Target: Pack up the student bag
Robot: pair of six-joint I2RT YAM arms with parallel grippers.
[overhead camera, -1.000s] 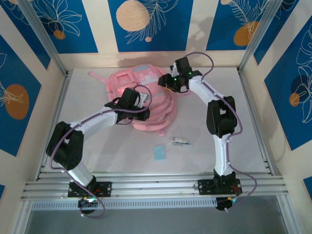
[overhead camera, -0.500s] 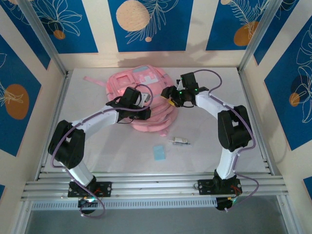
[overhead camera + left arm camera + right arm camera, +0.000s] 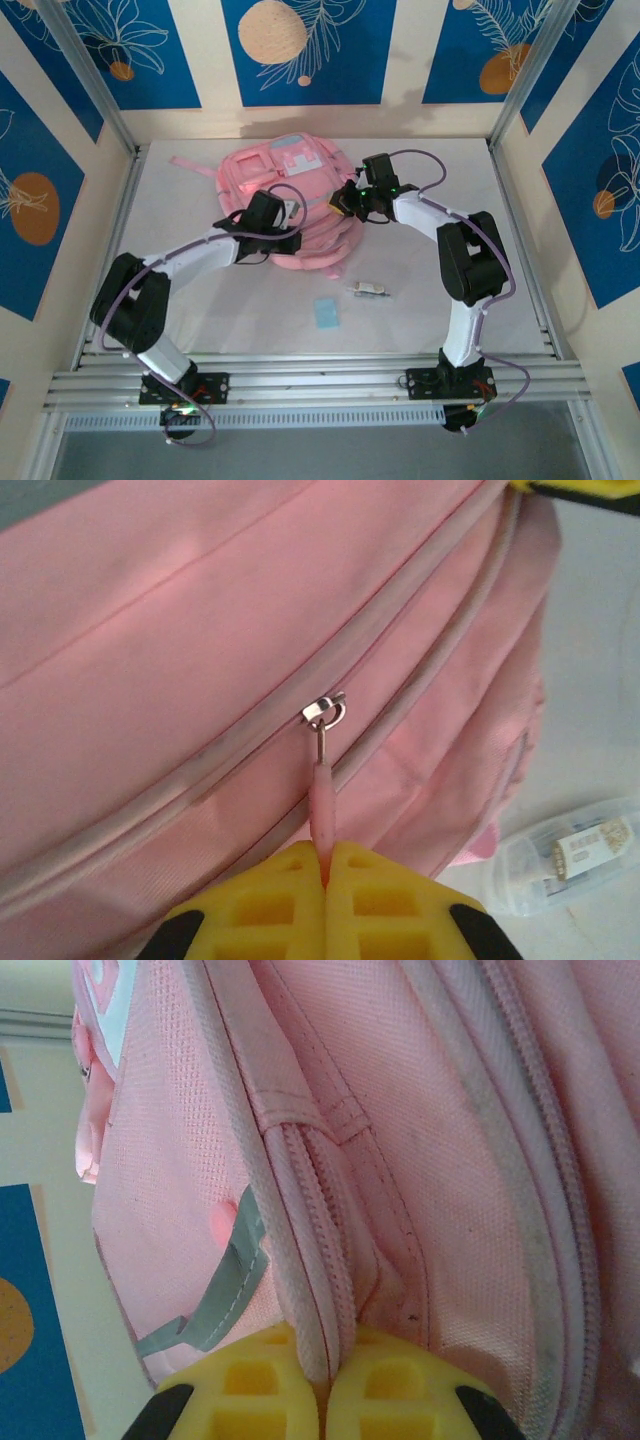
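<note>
Fingers of the left arm [image 3: 265, 905] are shut on the pink zipper pull [image 3: 322, 790], which runs straight from them to its slider [image 3: 325, 710], the zipper track [image 3: 200, 770] crossing slantwise ahead. Student bag [image 3: 285, 165] lies at the far middle of the bench [image 3: 430, 300] between both arms. Fingers of the right arm [image 3: 260, 1380] pinch a seam fold [image 3: 320, 1290] on its right side, likely anchoring it while the left arm drags the slider along that track.

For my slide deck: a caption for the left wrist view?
The left tool pinches the pink zipper pull of the student bag.
</note>
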